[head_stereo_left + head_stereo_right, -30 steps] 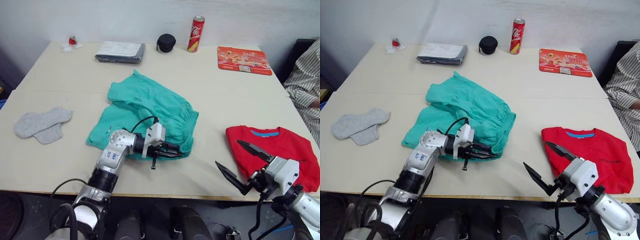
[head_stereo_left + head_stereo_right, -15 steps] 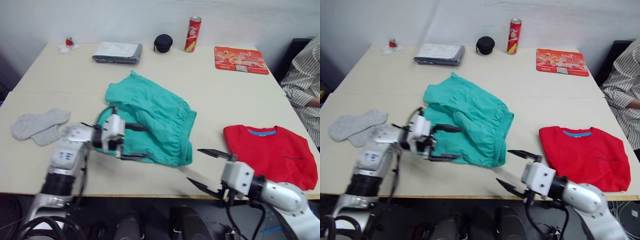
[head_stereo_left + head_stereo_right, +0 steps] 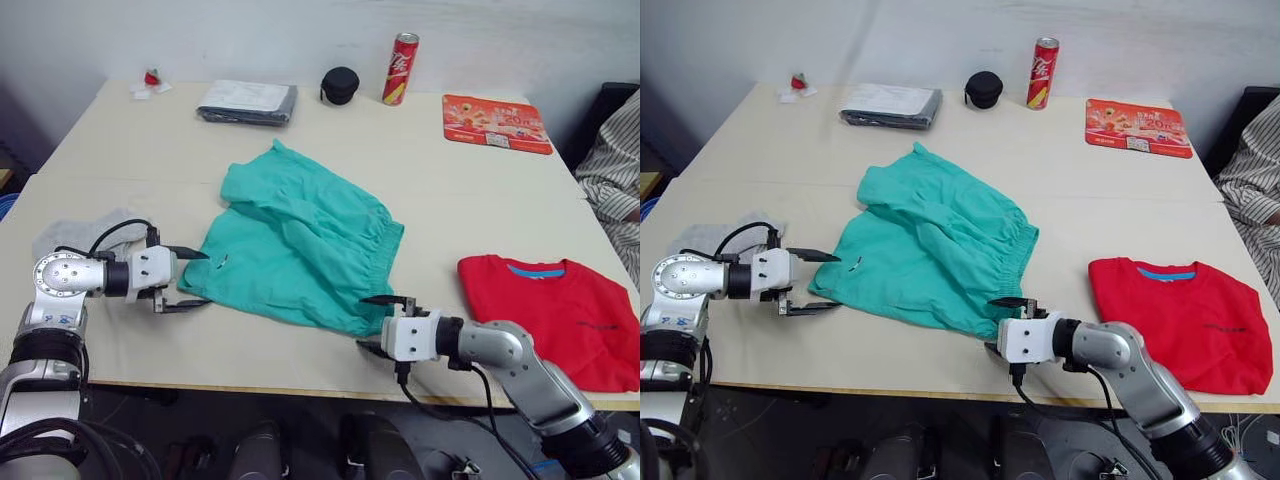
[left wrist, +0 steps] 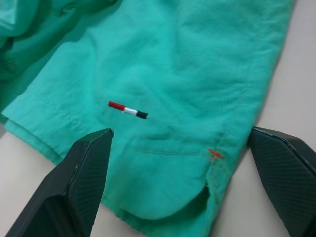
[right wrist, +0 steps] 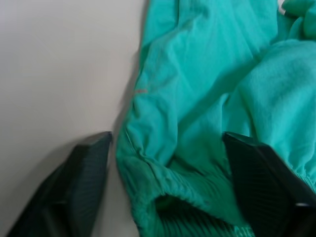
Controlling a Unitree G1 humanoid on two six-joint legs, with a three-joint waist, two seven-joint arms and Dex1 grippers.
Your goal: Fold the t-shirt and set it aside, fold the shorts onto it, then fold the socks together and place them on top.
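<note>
Shorts (image 3: 300, 245) lie mid-surface, both grippers open at opposite edges: left gripper (image 3: 190, 279) at hem, right gripper (image 3: 385, 322) at waistband corner (small red-white-black tag near hem). T-shirt (image 3: 560, 315) folded near right edge.

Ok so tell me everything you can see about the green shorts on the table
The shorts are teal-green soft fabric, lying rumpled and unfolded mid-table, with a gathered elastic waistband toward the robot's right. A small red, white and black tag sits near a stitched hem with a side notch. The open left tool straddles the hem corner on the robot's left; the open right tool straddles the waistband corner. Whether either tool touches the cloth cannot be told.
</note>
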